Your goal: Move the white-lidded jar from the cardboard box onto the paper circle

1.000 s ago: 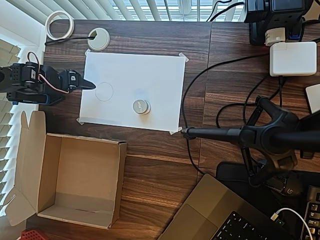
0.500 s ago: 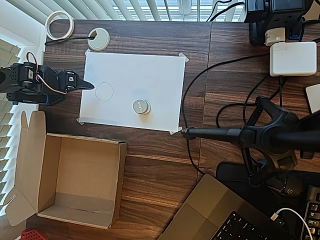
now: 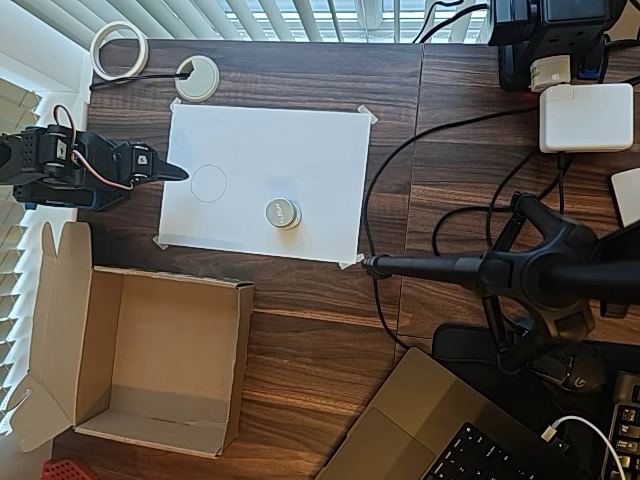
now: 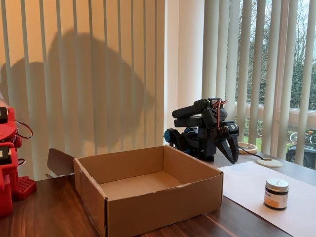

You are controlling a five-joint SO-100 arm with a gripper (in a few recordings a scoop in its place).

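Cardboard box [image 3: 150,360] empty at near left, white-lidded jar [image 3: 282,213] on paper sheet [image 3: 290,150] right of paper circle [image 3: 209,183], hand [image 3: 176,171] together at sheet's left edge.

hand [image 3: 178,172] drawn slightly back from the sheet [image 3: 300,150]

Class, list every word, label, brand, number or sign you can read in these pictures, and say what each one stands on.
No text can be read for certain.
Lid of the white-lidded jar: faint lettering, too small to read.
Orange label on the jar's side in the fixed view: blurred, unreadable.
Mouse at the lower right of the overhead view: a pale logo mark, too small to make out.
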